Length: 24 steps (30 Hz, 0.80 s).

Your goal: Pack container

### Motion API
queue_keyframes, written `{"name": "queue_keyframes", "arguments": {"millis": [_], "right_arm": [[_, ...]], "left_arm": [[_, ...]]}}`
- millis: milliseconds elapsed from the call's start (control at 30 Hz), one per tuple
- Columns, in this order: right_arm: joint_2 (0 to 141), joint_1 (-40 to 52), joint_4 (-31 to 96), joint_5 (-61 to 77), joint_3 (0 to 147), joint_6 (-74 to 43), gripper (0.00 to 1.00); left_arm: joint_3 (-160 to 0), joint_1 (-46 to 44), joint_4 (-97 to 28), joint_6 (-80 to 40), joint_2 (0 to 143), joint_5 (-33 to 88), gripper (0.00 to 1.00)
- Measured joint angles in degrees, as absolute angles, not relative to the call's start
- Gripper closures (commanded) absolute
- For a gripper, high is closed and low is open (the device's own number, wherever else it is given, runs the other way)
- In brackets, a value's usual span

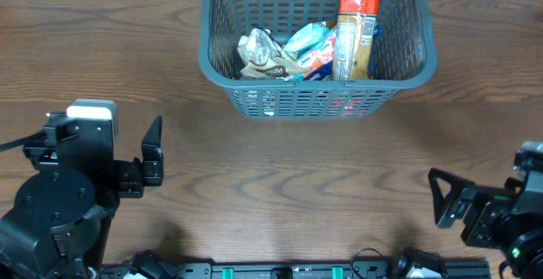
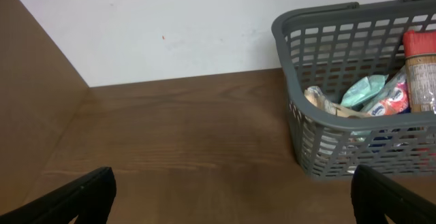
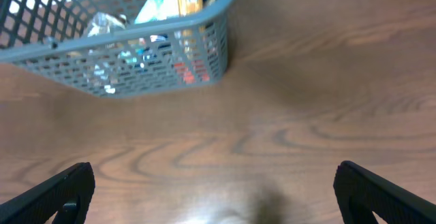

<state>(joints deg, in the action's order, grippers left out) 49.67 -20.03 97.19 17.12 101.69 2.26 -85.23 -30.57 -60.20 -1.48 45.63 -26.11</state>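
The dark grey slotted container (image 1: 222,71) stands at the back middle of the wooden table. It holds several snack packets (image 1: 288,52) and a tall orange-topped packet (image 1: 355,33) leaning upright. The container also shows in the left wrist view (image 2: 300,125) and in the right wrist view (image 3: 204,30). My left gripper (image 1: 154,153) is open and empty at the front left, well away from the container. My right gripper (image 1: 443,201) is open and empty at the front right. In both wrist views the jaws frame only bare table.
A white wall (image 2: 177,26) rises behind the table's far edge. Bare wood (image 1: 297,177) lies between the grippers and the container. A rail with green clips (image 1: 280,270) runs along the front edge.
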Motion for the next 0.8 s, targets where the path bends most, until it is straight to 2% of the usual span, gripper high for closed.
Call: {"name": "queue_keyframes", "arguments": {"millis": [500, 800], "right_arm": [[46.2, -19.0, 97.1, 17.8, 93.3, 1.7, 0.01], [43.9, -19.0, 97.1, 24.6, 93.3, 1.2, 0.01]], "left_arm": [[-85.2, -30.6, -60.2, -1.5, 45.6, -26.1, 0.01], [-85.2, -30.6, -60.2, -1.5, 45.6, -26.1, 0.01]]}}
